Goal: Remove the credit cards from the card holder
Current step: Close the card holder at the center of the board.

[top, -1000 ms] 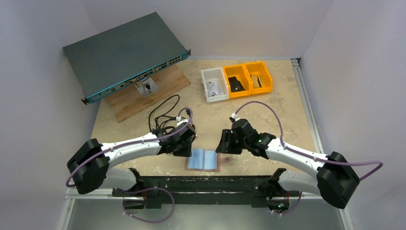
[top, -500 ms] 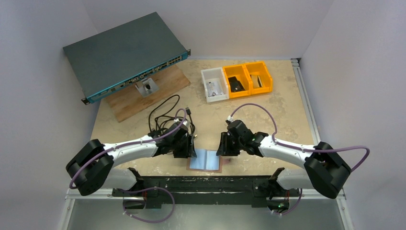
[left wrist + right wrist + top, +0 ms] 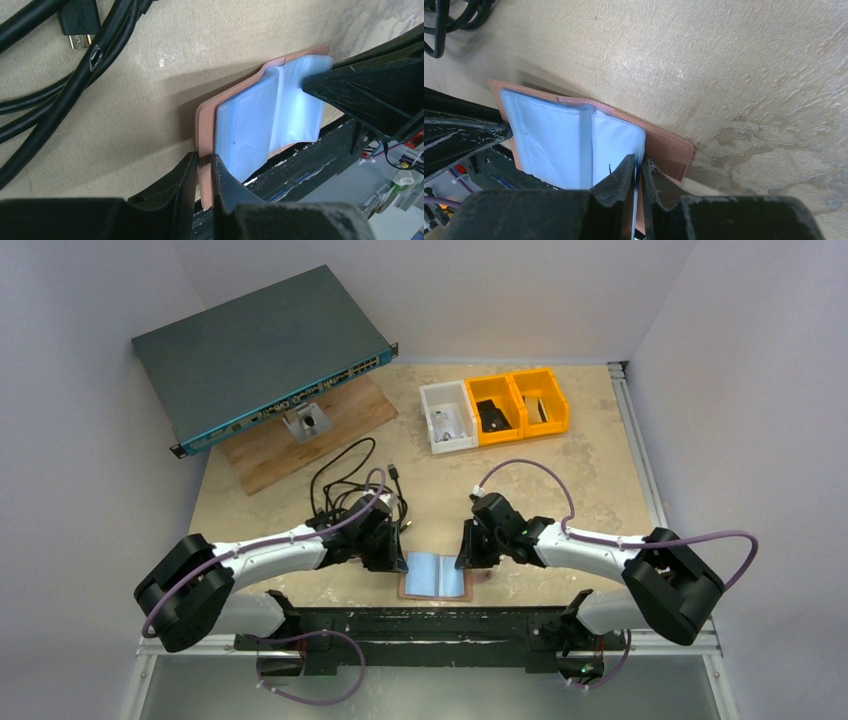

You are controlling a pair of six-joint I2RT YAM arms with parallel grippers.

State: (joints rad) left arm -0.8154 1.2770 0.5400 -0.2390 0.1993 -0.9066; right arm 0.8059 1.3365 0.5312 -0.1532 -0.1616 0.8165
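Pinching from both ends at once: left gripper (image 3: 202,170) nearly closed on the pink-brown cover edge of the card holder (image 3: 434,578), fingers (image 3: 170,187) straddling the rim, clear pockets (image 3: 270,117) lying just beyond the tips; right gripper (image 3: 639,172) likewise narrowed to a slit, clamped on the outer edge of a clear pocket leaf with the leather cover just past its far finger; holder lying open flat on the table (image 3: 520,480), spanning the gap between the two grippers, spine roughly midway; likely reason for the paired hold: one side anchoring the cover so the wallet cannot slide, other side catching a sleeve edge to spread or lift it for access; credit cards (image 3: 549,142) not individually distinguishable, only pale blue-white sheen through the plastic, so presumably still inside the sleeves; none lying loose beside either gripper; extraction judged not yet begun; black cables (image 3: 60,95) just behind the left gripper, apart from the holder; risk noted: right-side grip may have only the thin film, not a card, and could slip off.
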